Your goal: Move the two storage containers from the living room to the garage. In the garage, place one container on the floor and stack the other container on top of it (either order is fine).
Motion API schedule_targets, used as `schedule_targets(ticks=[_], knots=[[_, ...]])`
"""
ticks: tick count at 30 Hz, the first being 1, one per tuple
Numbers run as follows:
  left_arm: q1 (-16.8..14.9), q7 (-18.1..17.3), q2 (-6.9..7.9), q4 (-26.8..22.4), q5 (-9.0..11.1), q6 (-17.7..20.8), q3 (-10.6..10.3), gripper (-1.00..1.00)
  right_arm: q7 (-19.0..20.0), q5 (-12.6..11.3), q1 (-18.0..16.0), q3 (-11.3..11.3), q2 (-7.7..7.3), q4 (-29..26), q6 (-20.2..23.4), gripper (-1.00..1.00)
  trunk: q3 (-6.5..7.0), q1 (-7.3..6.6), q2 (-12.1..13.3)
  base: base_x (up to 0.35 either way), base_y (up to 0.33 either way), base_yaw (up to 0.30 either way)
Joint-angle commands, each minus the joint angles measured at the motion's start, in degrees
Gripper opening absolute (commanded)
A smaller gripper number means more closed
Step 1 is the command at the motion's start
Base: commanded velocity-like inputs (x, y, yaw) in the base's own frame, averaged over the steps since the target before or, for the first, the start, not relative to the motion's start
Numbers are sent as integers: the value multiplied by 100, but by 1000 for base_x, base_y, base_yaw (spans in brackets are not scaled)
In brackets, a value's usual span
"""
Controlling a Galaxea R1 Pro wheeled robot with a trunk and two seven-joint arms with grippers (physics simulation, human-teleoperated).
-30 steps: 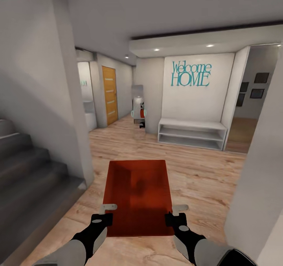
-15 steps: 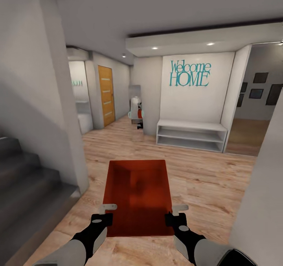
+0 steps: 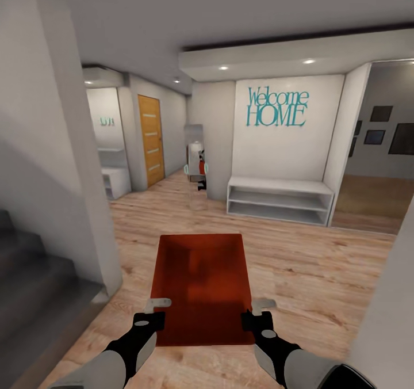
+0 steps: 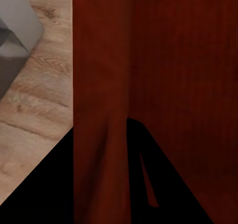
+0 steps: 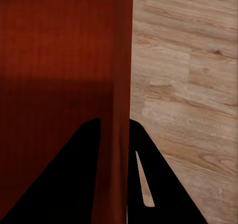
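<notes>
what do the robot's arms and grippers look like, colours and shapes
Both arms have light grey forearm shells ending in glossy black wrist sections. The left gripper and right gripper have blocky black bodies carrying short, flat, pale grey fingers. In the wrist views the fingers show as dark tapering wedges. No cables or markings are visible.
</notes>
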Motion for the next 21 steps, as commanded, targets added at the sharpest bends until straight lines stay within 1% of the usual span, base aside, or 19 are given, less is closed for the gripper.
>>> schedule_targets(ticks=[1,21], knots=[[-7,25,-9,-102,-139,21,318,-100,-68,-182,-3,-22,0,26,-46,-100,-8,4,-5,321,0,0],[-7,25,-9,-100,-139,21,318,-100,-68,-182,-3,-24,8,26,-46,-100,-8,4,-5,321,0,0]])
